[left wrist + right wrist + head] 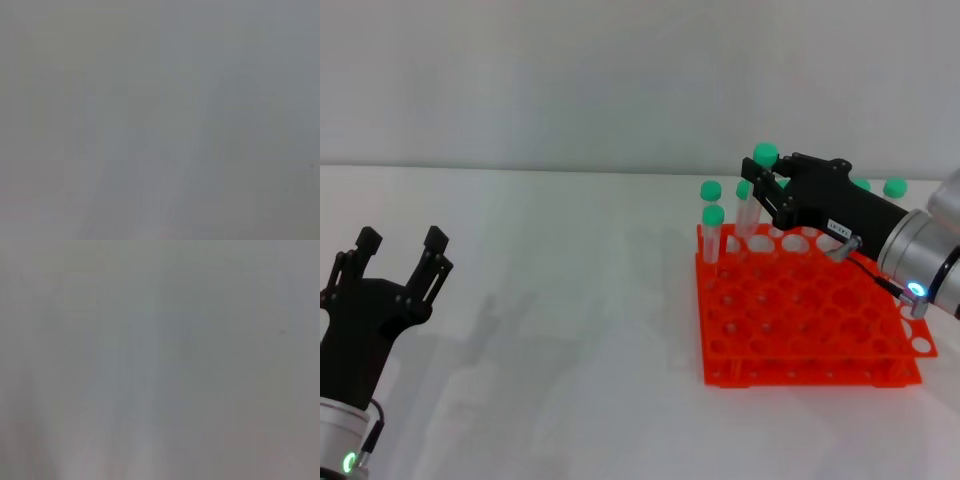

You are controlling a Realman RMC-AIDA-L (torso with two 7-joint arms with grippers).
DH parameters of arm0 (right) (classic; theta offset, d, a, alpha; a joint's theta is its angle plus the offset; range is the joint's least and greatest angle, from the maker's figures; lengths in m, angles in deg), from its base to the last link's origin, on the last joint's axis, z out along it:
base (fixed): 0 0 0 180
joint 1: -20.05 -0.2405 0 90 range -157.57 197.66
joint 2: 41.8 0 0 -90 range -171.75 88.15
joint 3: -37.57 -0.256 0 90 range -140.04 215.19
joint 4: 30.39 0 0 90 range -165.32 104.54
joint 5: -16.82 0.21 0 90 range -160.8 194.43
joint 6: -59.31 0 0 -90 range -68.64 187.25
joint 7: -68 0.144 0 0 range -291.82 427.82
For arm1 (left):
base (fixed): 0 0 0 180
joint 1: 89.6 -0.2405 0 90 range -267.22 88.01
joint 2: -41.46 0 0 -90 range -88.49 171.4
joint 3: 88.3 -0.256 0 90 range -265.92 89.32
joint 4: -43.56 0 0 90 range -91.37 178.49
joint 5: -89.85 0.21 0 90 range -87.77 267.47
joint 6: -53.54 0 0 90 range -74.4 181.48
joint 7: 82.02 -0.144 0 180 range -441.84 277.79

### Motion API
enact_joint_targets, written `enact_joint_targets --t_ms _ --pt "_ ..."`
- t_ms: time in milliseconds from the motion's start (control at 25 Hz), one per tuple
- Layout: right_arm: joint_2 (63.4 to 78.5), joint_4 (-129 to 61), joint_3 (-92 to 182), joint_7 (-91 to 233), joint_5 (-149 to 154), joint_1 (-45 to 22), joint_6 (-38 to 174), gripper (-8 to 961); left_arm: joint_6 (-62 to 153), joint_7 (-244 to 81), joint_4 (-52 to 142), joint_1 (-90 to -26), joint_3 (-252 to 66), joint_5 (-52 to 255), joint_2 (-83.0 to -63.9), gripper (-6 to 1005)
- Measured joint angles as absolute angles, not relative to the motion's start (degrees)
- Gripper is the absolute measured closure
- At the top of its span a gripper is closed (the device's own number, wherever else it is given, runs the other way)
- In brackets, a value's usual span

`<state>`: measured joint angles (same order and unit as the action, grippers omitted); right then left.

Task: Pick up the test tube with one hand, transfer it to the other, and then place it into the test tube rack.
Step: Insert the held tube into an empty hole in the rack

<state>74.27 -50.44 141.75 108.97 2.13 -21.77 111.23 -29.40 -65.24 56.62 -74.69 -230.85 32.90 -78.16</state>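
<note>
Here the right gripper (762, 187) clenches the tube (754, 196) over the rack's (800, 310) far edge; left gripper (402, 247) idles, released

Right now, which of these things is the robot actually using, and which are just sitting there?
In use:
- tube, green-capped, in the right gripper over the rack's far edge
- rack, orange, where the tube goes
- left gripper, open and empty, near the table's left side

Just there:
- other capped tubes standing in the rack's far row
- white table
</note>
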Motion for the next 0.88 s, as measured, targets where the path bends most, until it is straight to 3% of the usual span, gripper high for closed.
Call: enact_joint_targets --t_ms 880 --pt "74.38 -51.7 145.0 108.6 2.1 -21.6 106.2 756 -29.3 -65.2 56.5 -74.4 -231.0 32.9 -78.16 167"
